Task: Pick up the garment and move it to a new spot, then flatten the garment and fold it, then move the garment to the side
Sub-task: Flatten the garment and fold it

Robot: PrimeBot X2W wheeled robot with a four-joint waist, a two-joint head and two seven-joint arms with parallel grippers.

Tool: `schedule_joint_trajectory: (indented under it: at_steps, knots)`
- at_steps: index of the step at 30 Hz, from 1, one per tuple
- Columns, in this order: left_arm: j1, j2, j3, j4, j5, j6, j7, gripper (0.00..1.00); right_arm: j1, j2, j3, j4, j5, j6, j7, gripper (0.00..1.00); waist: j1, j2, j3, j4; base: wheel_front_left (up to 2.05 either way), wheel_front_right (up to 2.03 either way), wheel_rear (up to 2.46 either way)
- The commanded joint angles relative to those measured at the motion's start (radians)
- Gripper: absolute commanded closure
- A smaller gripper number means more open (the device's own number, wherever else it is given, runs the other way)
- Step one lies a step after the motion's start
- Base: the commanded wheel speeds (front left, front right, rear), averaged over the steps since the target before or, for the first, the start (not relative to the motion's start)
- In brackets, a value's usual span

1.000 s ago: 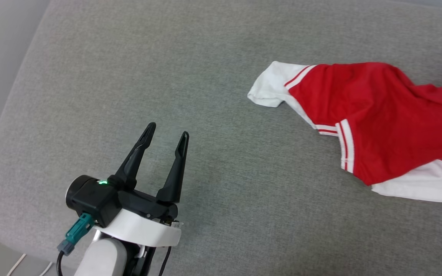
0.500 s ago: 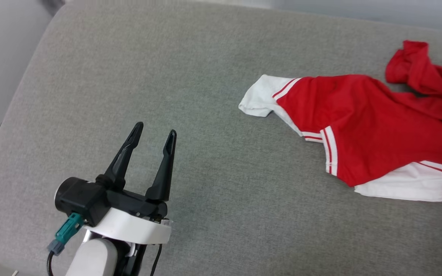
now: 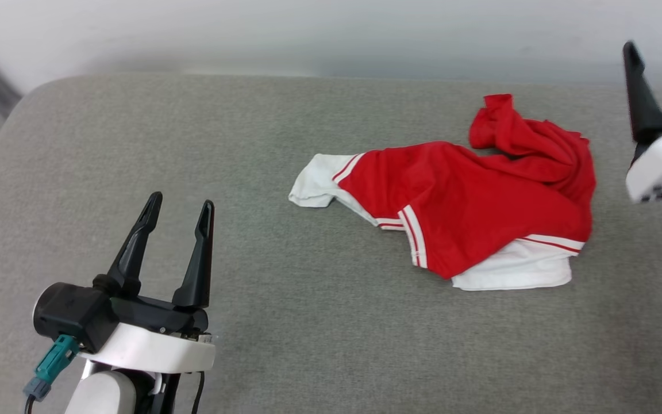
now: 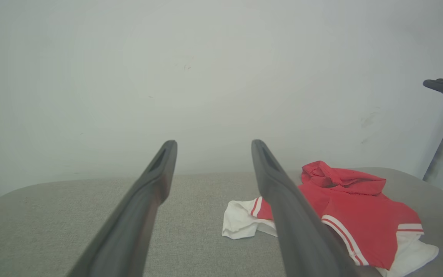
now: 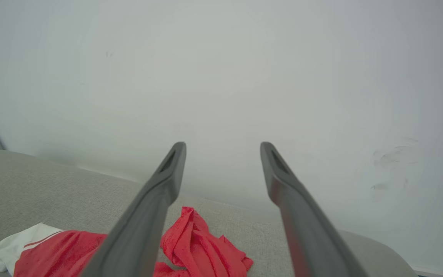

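The garment (image 3: 469,213), a red jersey T-shirt with white short sleeves, lies crumpled on the grey fabric-covered tabletop (image 3: 250,144), right of the middle and nearer the far edge by the pale wall (image 3: 308,34). It is held by nothing. The left pincer (image 3: 182,201) hovers over bare fabric at the near left, well apart from the shirt, its 2 dark fingers spread and empty. The right pincer (image 3: 658,41) is raised at the far right, beside the shirt and clear of it. In the right wrist view its 2 fingers also stand wide with nothing between them. 1 white sleeve (image 3: 314,187) sticks out to the left. The other white sleeve (image 3: 515,270) pokes out from under the red body at the near side, and a strip of red-white striped trim (image 3: 414,236) runs across the cloth between them. The far right part is bunched into a raised, twisted heap (image 3: 515,132). As I judge it, the work is at an early stage: the shirt rests free on the tabletop, which fits the pick-and-move step being over, though the pictures cannot confirm that this is its new spot. Flattening is not yet done, since the body is doubled over and the heap is unspread. No tidy fold exists, and the move to the side is left as well, so 3 steps remain.
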Motion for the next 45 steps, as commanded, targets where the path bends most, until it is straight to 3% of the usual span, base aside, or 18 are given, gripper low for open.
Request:
schedule_joint_trajectory:
  at_steps: [1,5,12,21,24,30,37,41,45]
  knots:
    - [0.015,0.007,0.005,-0.004,-0.004,-0.002,-0.003,0.00,0.090,0.010,0.014,-0.079,0.020,-0.001,-0.039,0.00,0.0001,0.0000,-0.031,-0.045,0.00,0.00,0.00]
    - [0.026,0.017,-0.004,0.003,-0.016,-0.002,-0.003,0.00,0.209,0.035,0.001,-0.188,0.036,-0.001,-0.085,0.00,0.0001,0.0000,-0.039,-0.065,0.00,0.00,0.00]
    - [0.060,0.033,-0.046,0.070,-0.071,-0.002,-0.003,0.00,0.461,0.165,-0.029,-0.366,0.002,0.000,-0.203,0.00,0.0001,0.0000,-0.045,-0.112,0.00,0.00,0.00]
    - [0.029,0.055,-0.042,0.118,-0.146,-0.002,-0.003,0.00,0.567,0.253,-0.039,-0.398,0.008,-0.001,-0.289,0.00,0.0001,0.0000,-0.012,-0.186,0.00,0.00,0.00]
    - [-0.017,0.098,-0.055,0.127,-0.181,-0.002,0.034,0.00,0.559,0.260,-0.038,-0.399,0.005,-0.001,-0.300,0.00,0.0001,0.0000,0.012,-0.216,0.00,0.00,0.00]
    - [-0.198,0.227,-0.073,0.140,-0.253,-0.002,0.306,0.00,0.540,0.269,-0.050,-0.413,-0.004,-0.001,-0.307,0.00,0.0001,0.0000,0.076,-0.269,0.00,0.00,0.00]
    - [-0.429,0.391,-0.121,0.216,-0.359,-0.002,0.748,0.00,0.512,0.277,-0.054,-0.405,0.008,-0.001,-0.323,0.00,0.0001,0.0000,0.165,-0.329,0.00,0.00,0.00]
    - [-0.513,0.444,-0.161,0.255,-0.432,0.001,1.004,0.00,0.507,0.278,-0.047,-0.386,0.015,-0.001,-0.337,0.00,0.0001,0.0000,0.208,-0.354,0.00,0.00,0.00]
    - [-0.575,0.465,-0.182,0.288,-0.457,0.017,1.139,0.00,0.496,0.278,-0.040,-0.368,0.020,-0.001,-0.353,0.00,0.0001,0.0000,0.243,-0.372,0.00,0.00,0.00]
